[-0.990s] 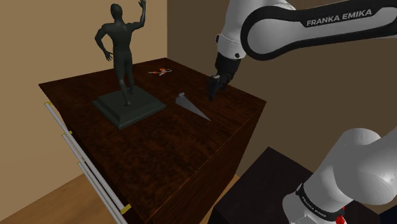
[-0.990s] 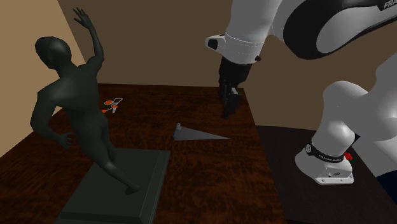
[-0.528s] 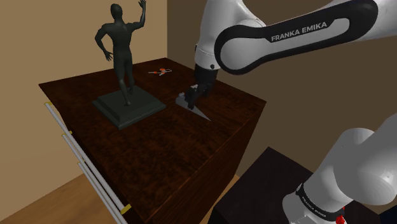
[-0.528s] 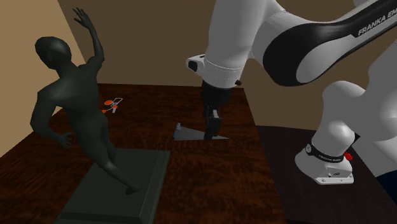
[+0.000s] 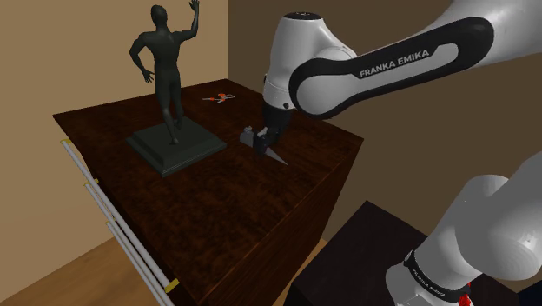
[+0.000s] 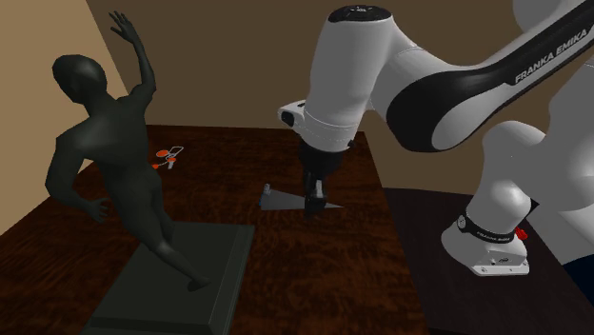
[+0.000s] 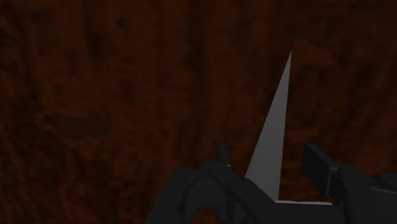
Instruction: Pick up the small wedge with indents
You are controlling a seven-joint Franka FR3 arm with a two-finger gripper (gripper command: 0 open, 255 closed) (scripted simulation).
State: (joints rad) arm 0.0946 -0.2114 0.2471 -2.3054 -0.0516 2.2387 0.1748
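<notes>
One second has brought the claw [image 5: 263, 139] down over the grey wedge [image 5: 277, 157], lying on the counter [image 5: 217, 200] near the statue [image 5: 165, 78]. Its fingers stand apart, straddling the wedge's narrower part, so closing likely comes next.

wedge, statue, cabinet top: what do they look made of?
Wedge: flat, matte light grey with no texture, so the material is left open. Statue: dark grey-green with soft highlights, maybe cast metal or stone, cannot tell which. Cabinet top: dark reddish-brown wood, with grain streaks plainly visible.
</notes>
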